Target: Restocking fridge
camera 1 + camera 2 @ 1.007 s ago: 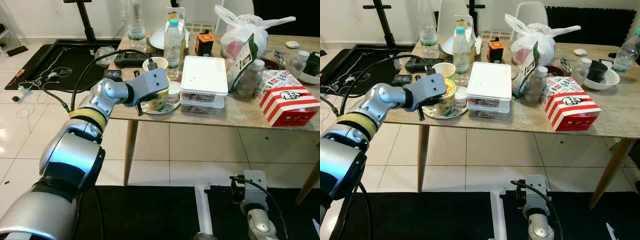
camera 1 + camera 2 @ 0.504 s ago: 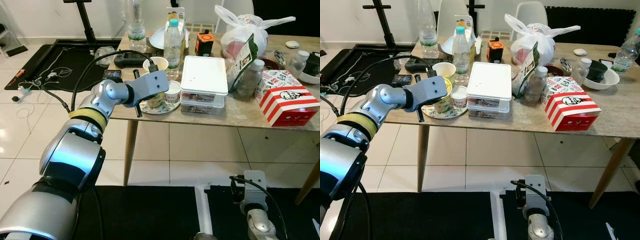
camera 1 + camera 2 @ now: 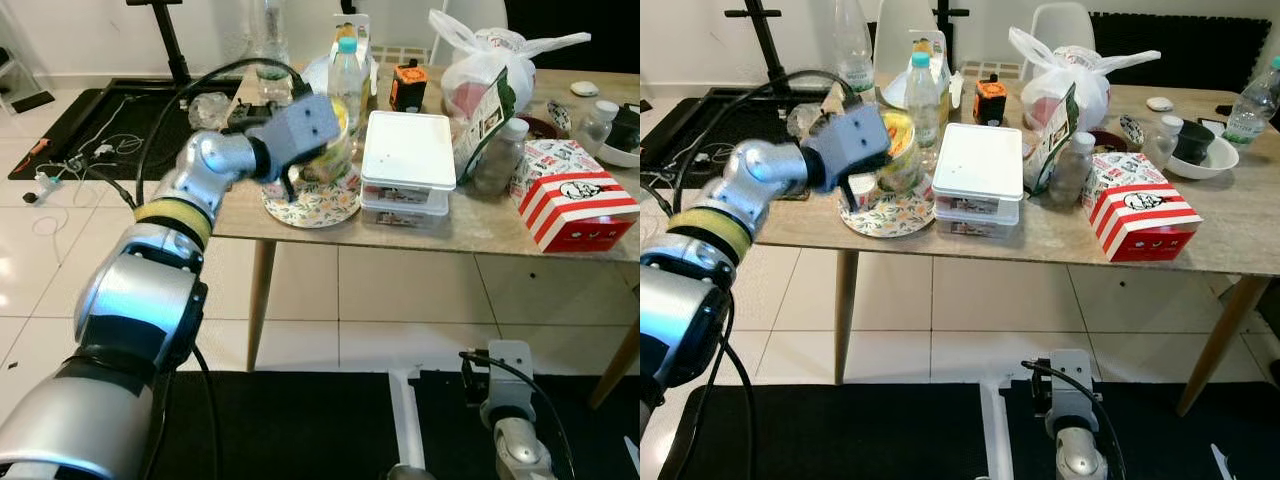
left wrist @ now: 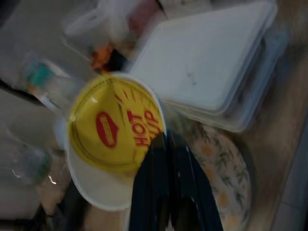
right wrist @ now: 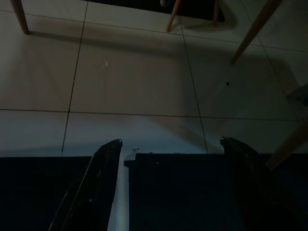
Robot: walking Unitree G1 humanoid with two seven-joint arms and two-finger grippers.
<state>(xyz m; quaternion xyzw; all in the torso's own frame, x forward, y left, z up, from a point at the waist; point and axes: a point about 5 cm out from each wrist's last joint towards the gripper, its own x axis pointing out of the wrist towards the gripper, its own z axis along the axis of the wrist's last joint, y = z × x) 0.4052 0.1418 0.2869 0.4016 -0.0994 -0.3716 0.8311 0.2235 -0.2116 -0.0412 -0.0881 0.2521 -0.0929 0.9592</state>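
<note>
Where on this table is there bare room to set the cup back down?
The floral plate under the left gripper is partly bare now. There is open tabletop along the near edge, between the white container and the striped box. The back of the table is crowded with bottles and bags.

Pale tiled floor (image 3: 400,290), wooden-legged stone-topped table (image 3: 1160,240), black floor mats (image 3: 300,420), white chairs (image 3: 1065,25) behind.
</note>
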